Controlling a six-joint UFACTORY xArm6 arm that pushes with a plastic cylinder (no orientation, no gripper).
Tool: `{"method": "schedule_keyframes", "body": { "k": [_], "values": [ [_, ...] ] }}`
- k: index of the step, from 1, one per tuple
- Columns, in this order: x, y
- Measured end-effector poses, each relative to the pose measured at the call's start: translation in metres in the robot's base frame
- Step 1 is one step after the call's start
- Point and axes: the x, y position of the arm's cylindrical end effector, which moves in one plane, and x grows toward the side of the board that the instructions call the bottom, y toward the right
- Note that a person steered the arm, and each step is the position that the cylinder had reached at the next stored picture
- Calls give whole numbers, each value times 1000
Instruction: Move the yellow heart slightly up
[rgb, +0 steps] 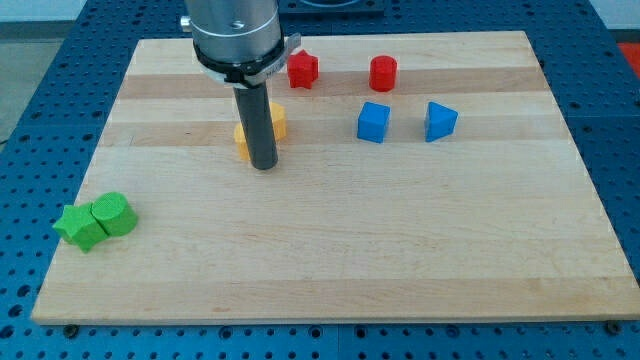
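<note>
Two yellow pieces lie behind my rod in the upper middle of the board: one (277, 121) shows at the rod's right, the other (241, 140) at its left. The rod hides most of both, so I cannot tell which is the heart. My tip (264, 166) rests on the board just below them, at or very near their lower edges.
A red star-like block (303, 69) and a red cylinder (383, 73) sit near the view's top. A blue cube (373, 122) and a blue wedge-like block (439, 121) lie to the right. Two green blocks (79, 226) (115, 214) touch at the lower left. The wooden board (330, 270) has blue perforated table around it.
</note>
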Motion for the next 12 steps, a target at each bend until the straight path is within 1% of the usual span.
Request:
{"method": "schedule_keyframes", "body": {
  "k": [3, 4, 5, 7, 9, 10, 11, 12],
  "values": [
    [-2, 18],
    [-10, 19],
    [-27, 16],
    [-23, -60],
    [40, -80],
    [13, -103],
    [-20, -103],
    [-26, -102]
  ]
}}
